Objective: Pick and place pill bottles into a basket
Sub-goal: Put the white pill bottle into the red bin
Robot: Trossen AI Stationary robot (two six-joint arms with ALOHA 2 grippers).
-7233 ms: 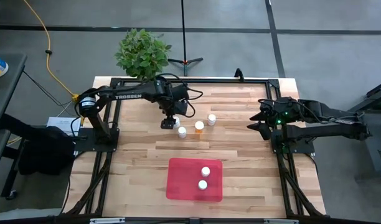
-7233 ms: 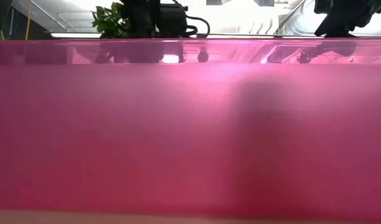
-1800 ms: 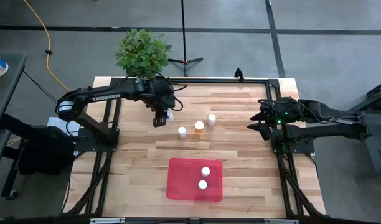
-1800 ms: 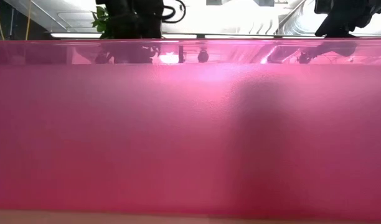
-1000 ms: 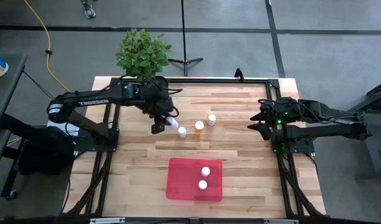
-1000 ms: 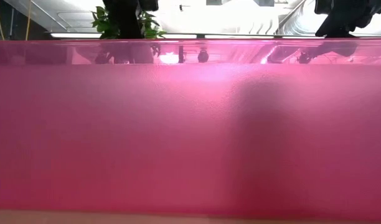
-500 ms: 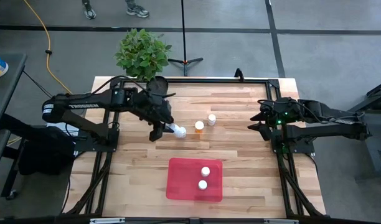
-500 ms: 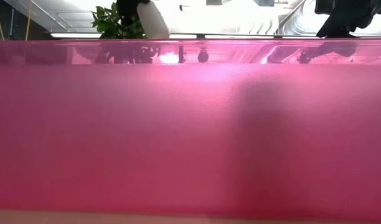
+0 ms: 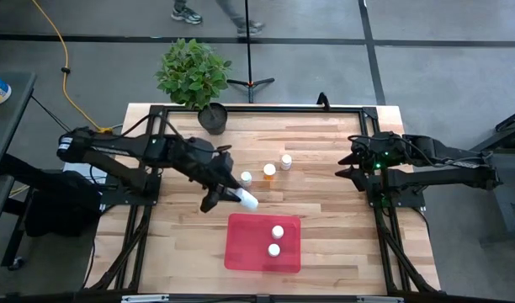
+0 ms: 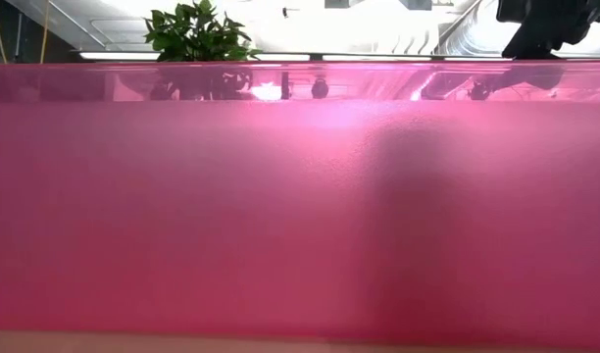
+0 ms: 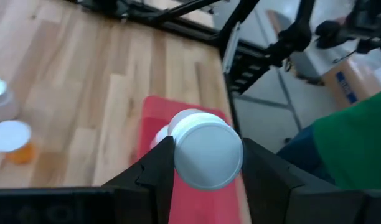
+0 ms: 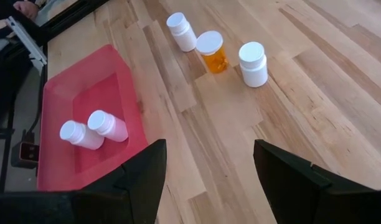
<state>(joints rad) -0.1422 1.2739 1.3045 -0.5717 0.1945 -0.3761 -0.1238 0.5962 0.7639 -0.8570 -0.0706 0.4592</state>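
My left gripper [image 9: 226,199] is shut on a white pill bottle [image 9: 246,199] over the table, just off the far left corner of the red tray [image 9: 241,248]. Two white bottles [image 9: 278,231] [image 9: 273,250] lie in the tray. Two white bottles [image 9: 246,178] [image 9: 285,161] and an amber one [image 9: 269,171] stand on the table beyond it. My right gripper [image 9: 343,164] waits open at the table's right side. In the low view the tray's wall [image 10: 300,196] fills the picture. My left gripper pinches the white bottle by its sides [image 11: 178,134] between its two fingers [image 11: 154,177], which slant toward the table's right. A round white end [image 11: 206,155] faces the wrist camera. The bottle lies tipped over, sticking out toward the tray, lifted clear of the table.
A dark pot with a green plant [image 9: 212,118] stands at the table's far edge. The black frame [image 9: 384,210] runs along the table's sides. A person's legs [image 9: 215,8] pass on the floor beyond the table.
My left gripper has carried the white bottle from beside the standing bottles toward the table's near edge and a little right, up to the tray's far left corner. The bottle has been lifted clear and tipped over. The pot, earlier hidden under the arm, now shows.
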